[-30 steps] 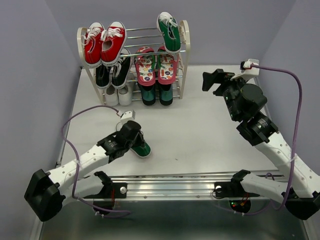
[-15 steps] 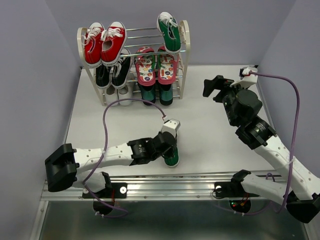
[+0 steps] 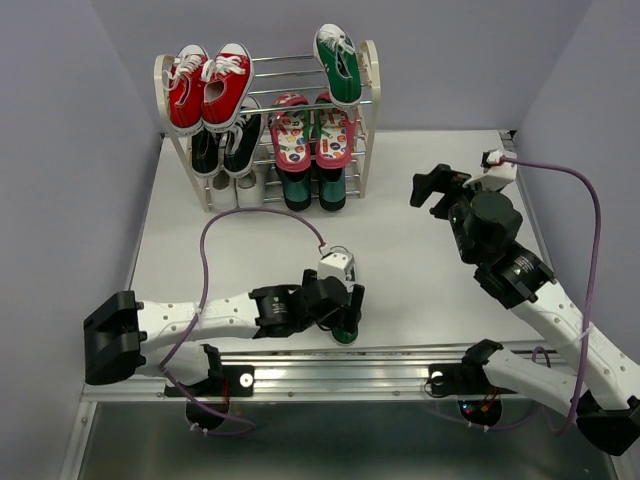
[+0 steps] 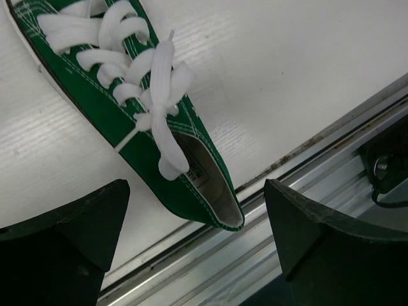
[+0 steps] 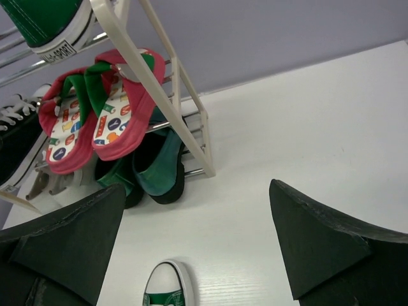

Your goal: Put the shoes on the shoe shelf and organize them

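Shoe shelf (image 3: pixel 285 68) is recorded at the far left of the white table (image 3: pixel 430 260), against the back wall. Cream side panels joined by chrome rods are noted.

On the top tier, red sneakers (image 3: pixel 208 85) are held on the left and one green sneaker (image 3: pixel 338 65) on the right. On the middle tier, black sneakers (image 3: pixel 225 148) are set on the left and red-strapped flip-flops (image 3: pixel 312 130) with printed footbeds on the right. At the lowest level, pale shoes (image 3: pixel 238 188) are seen on the left and dark green loafers (image 3: pixel 312 188) on the right.

The left gripper (image 3: pixel 340 305) is stretched low along the near edge. Its jaws are spread, and the second green sneaker (image 4: pixel 127 115) lies between them, touched by neither. This sneaker rests on the table with its heel just beside the metal rail (image 4: pixel 331 146).

The right gripper (image 3: pixel 432 185) is raised over the right half of the table, well apart from the shelf. Its jaws are released and nothing is grasped.

In the right wrist view, a label (image 5: pixel 60 50) on the shelved green sneaker's rubber edge appears to read ALL-SPORT. A tag inside the loose sneaker cannot be read.
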Robot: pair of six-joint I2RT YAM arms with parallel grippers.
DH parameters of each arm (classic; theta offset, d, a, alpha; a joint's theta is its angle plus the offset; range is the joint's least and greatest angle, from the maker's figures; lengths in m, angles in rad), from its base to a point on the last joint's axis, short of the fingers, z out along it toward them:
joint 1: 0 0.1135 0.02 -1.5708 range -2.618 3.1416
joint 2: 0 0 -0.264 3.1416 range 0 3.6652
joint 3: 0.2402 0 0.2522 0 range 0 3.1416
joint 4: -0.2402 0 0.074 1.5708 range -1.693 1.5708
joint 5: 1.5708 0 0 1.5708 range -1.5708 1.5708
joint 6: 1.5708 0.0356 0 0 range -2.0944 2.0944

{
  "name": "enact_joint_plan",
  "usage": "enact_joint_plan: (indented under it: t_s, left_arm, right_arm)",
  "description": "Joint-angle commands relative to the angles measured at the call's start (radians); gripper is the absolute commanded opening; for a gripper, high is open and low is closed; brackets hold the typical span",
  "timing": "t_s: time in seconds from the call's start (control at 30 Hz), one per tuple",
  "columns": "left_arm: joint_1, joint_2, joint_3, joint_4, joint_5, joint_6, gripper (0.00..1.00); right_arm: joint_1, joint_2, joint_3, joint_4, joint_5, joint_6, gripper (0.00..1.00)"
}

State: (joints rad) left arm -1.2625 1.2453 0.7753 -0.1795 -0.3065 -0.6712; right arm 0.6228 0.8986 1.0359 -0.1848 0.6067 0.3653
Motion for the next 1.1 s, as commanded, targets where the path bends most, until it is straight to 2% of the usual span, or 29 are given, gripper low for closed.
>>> enact_joint_plan:
  t_s: [0.0, 0.2, 0.4, 0.53, 0.8, 0.87, 1.0, 1.07]
  left_arm:
    - [-0.064, -0.004, 0.035, -0.141, -0.02, -0.12, 0.99]
    - [-0.123, 0.057, 0.015, -0.143, 0.041, -0.263, 0.99]
    - [-0.13, 0.124, 0.09, -0.19, -0.039, -0.314, 0.99]
    - [-0.13, 0.184, 0.153, -0.294, -0.097, -0.369, 0.99]
    - [-0.13, 0.289, 0.254, -0.417, -0.109, -0.43, 0.99]
    - [-0.13, 0.315, 0.272, -0.471, -0.132, -0.462, 0.97]
    - [-0.112, 0.333, 0.294, -0.486, -0.126, -0.479, 0.84]
    - [-0.098, 0.333, 0.291, -0.482, -0.118, -0.475, 0.82]
  right_arm:
    - [-0.005, -0.015, -0.013, -0.015, 0.016, 0.024, 1.0]
    - [-0.005, -0.021, -0.039, -0.024, 0.019, 0.027, 1.0]
    - [-0.005, -0.024, -0.05, -0.028, 0.024, 0.02, 1.0]
    - [-0.005, -0.038, -0.062, -0.03, 0.036, 0.014, 1.0]
    - [-0.005, -0.058, -0.092, -0.03, 0.07, 0.014, 1.0]
    - [-0.005, -0.064, -0.097, -0.031, 0.067, 0.009, 1.0]
    - [-0.005, -0.069, -0.109, -0.031, 0.067, 0.007, 1.0]
    - [-0.005, -0.072, -0.115, -0.035, 0.067, 0.006, 1.0]
